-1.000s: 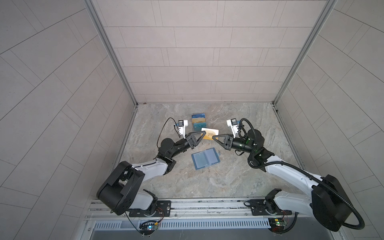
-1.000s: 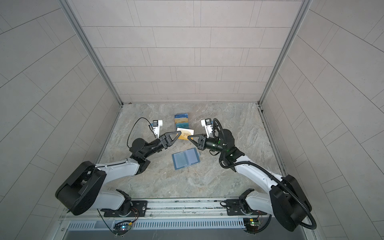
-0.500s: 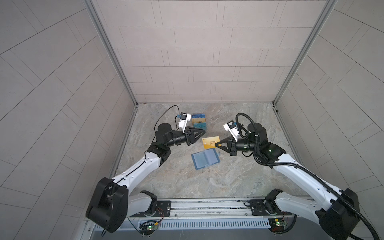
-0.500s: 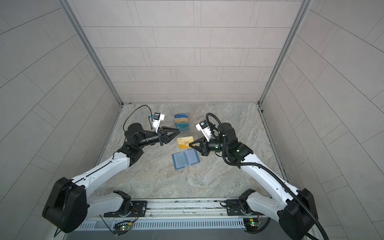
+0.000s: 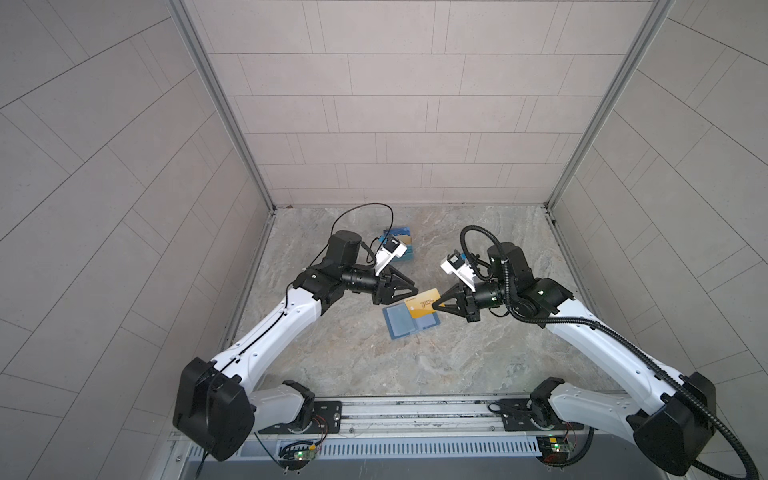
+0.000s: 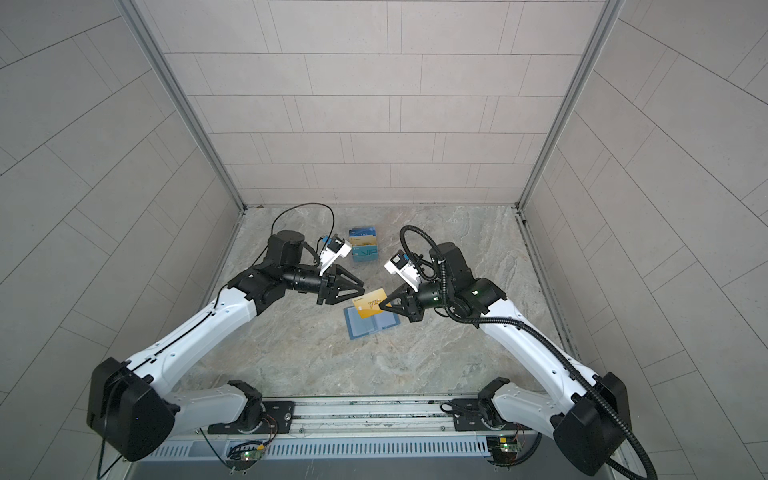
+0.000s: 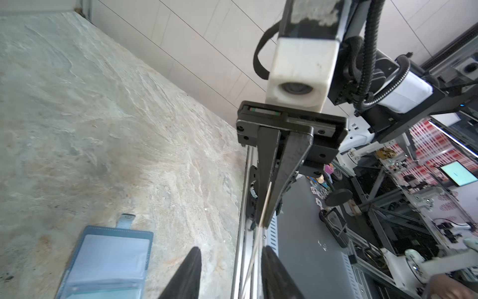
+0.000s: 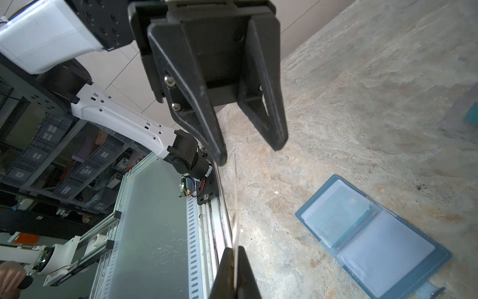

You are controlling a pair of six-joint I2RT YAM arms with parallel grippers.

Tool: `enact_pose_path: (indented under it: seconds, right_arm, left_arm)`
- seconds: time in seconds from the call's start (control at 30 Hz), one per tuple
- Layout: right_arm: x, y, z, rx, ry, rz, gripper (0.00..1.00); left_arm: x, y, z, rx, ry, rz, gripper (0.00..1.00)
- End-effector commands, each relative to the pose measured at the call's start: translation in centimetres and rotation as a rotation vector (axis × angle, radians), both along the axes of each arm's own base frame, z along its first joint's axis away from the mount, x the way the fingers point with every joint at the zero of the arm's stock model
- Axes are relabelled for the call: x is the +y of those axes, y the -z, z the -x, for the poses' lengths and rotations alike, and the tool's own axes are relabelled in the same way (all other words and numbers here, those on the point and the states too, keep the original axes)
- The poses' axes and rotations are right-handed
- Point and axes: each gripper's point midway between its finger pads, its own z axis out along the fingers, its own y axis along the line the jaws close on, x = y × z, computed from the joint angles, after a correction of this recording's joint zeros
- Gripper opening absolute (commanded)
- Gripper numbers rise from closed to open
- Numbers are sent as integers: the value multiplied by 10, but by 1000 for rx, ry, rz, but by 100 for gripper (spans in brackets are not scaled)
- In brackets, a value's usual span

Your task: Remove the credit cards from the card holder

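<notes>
The card holder [image 5: 405, 328] [image 6: 365, 326] lies spread open on the stone floor, pale-blue sleeves up, also seen in the wrist views [image 7: 108, 261] [image 8: 375, 238]. One sleeve shows a teal card [image 8: 344, 220]. My right gripper [image 5: 435, 308] [image 6: 382, 306] [image 8: 234, 255] is shut on a gold credit card [image 5: 420, 304] [image 6: 369, 306] and holds it edge-up in the air above the holder. My left gripper [image 5: 413, 289] [image 6: 361, 286] [image 7: 231, 261] is open. The card's free edge [image 7: 254, 246] reaches between its fingers without touching them.
A clear tiered stand [image 5: 401, 247] [image 6: 364, 249] with several cards stands behind the left gripper, near the back. Tiled walls close off three sides. A metal rail [image 5: 415, 415] with both arm bases runs along the front edge.
The right gripper has carried the gold card from near the stand forward to above the holder. The left gripper's jaws have widened and it has stayed beside the card.
</notes>
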Motion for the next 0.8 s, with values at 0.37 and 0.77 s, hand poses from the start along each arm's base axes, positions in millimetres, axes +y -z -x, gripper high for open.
enact_pose_path:
  seconds: [0.37,0.77]
  right_arm:
    - [8,-17,28,-32,-236,-61,0]
    - [16,-13,30,26,-329,-56,0]
  left_arm:
    - [10,-8,46,28,224,-27,34]
    - [10,-11,48,21,228,-20,31]
